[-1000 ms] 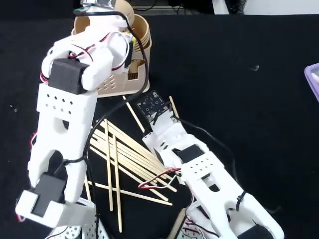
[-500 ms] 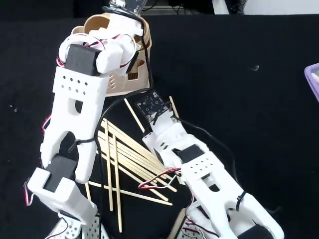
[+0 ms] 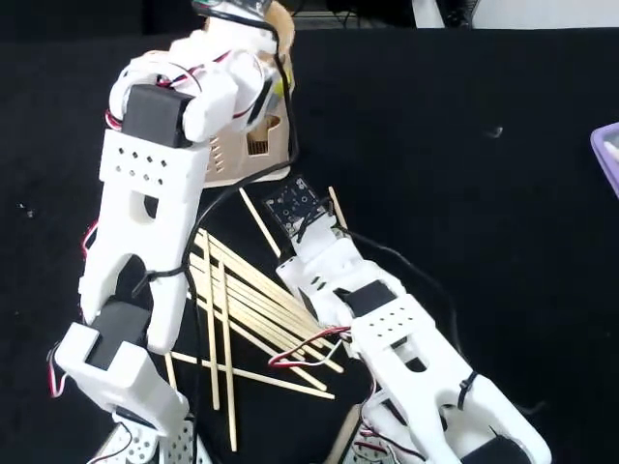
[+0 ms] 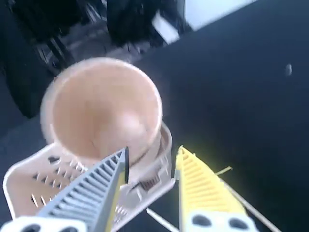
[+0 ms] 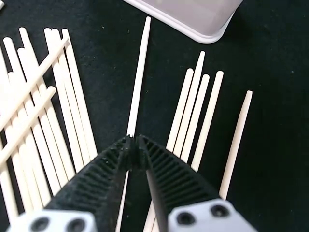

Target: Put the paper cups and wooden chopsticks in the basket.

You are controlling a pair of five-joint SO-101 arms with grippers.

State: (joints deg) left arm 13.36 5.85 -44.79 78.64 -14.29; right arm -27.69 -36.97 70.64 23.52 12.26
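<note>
A tan paper cup (image 4: 104, 111) sits nested in another cup inside the white perforated basket (image 4: 29, 179). My left gripper (image 4: 153, 153) hangs open just above the basket's edge, its grey and yellow fingers apart and holding nothing. In the high view the left arm covers most of the basket (image 3: 237, 159). Many wooden chopsticks (image 3: 242, 300) lie scattered on the black table in front of the basket. My right gripper (image 5: 133, 141) is down among them, its black fingertips shut on nothing, above a single chopstick (image 5: 139, 72) that points toward the basket's corner (image 5: 193, 14).
More chopsticks lie on both sides of the right gripper, a fan (image 5: 48, 106) on one side and a few (image 5: 198, 111) on the other. A purple container (image 3: 607, 150) shows at the right edge. The table to the right is bare black cloth.
The left arm has come down a little and shifted slightly over the basket, now hiding the cups in the high view. The right arm has not moved.
</note>
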